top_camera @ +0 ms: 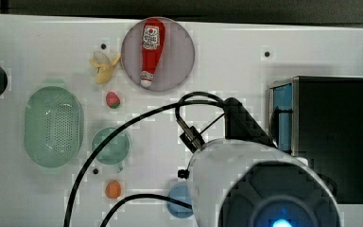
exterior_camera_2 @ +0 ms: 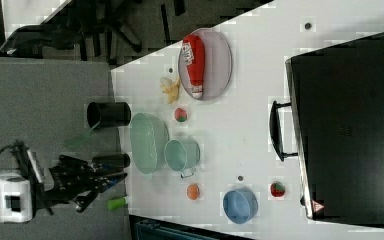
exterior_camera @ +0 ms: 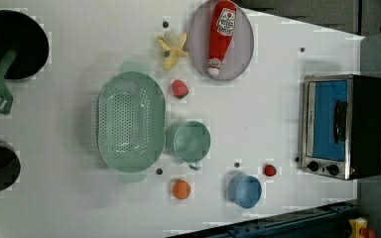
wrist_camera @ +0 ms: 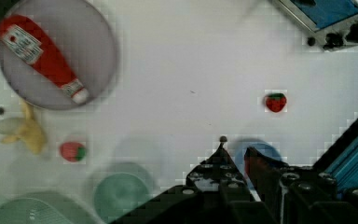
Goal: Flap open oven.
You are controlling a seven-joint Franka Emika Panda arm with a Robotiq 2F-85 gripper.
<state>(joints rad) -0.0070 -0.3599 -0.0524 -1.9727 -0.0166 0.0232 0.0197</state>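
Note:
The oven (exterior_camera: 345,126), a black box with a silver front frame, stands at the left view's right end of the white table. Its blue glass door (exterior_camera: 330,119) is closed, with the bar handle (exterior_camera: 340,121) across it and black knobs (exterior_camera: 322,167) beside it. The right view shows the oven's black top (exterior_camera_2: 350,125) and the handle (exterior_camera_2: 277,131) sticking out. My gripper (wrist_camera: 237,156) hangs above the table over a blue bowl, well away from the oven front (wrist_camera: 328,11). Its fingertips stand a narrow gap apart with nothing between them. In the right view the gripper (exterior_camera_2: 114,180) is far from the oven.
A ketchup bottle (exterior_camera: 221,37) lies on a grey plate (exterior_camera: 243,54), with a banana (exterior_camera: 171,49) beside it. A green colander (exterior_camera: 131,121), green cup (exterior_camera: 192,142), orange (exterior_camera: 181,189), blue bowl (exterior_camera: 245,191) and two strawberries (exterior_camera: 270,170) (exterior_camera: 179,89) dot the table. Black pots (exterior_camera: 10,44) sit far left.

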